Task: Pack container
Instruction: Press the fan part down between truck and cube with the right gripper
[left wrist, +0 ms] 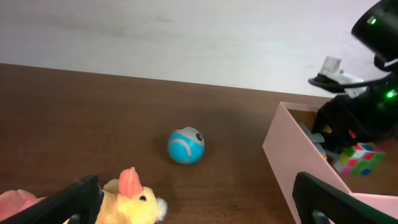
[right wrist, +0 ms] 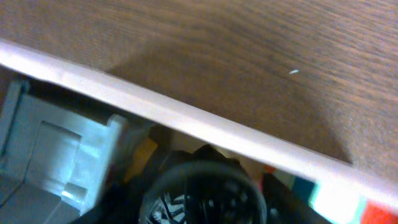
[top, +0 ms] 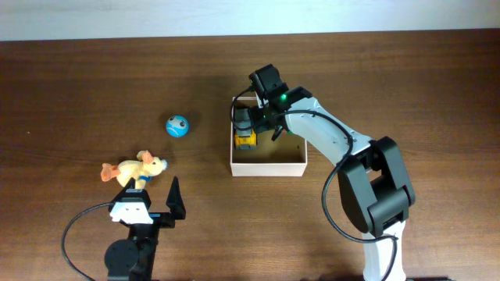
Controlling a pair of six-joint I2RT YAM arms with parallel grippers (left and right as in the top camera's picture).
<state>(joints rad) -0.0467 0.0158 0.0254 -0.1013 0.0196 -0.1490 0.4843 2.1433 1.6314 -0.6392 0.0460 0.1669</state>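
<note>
Two toys, ball (top: pixel 177 125) and plush (top: pixel 134 169), sit on counter (top: pixel 78 94). Left gripper (left wrist: pixel 196 180) spread, empty; right gripper (top: pixel 258 121) in container (top: pixel 269 168), state unclear, may set dark toy down inside.

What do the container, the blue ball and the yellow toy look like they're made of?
The container: matte cardboard, judging by its thin flat white walls and tan inside. The blue ball: probably hard plastic, smooth with a slight sheen. The yellow toy: plush fabric, with a fuzzy outline and soft fur.
</note>
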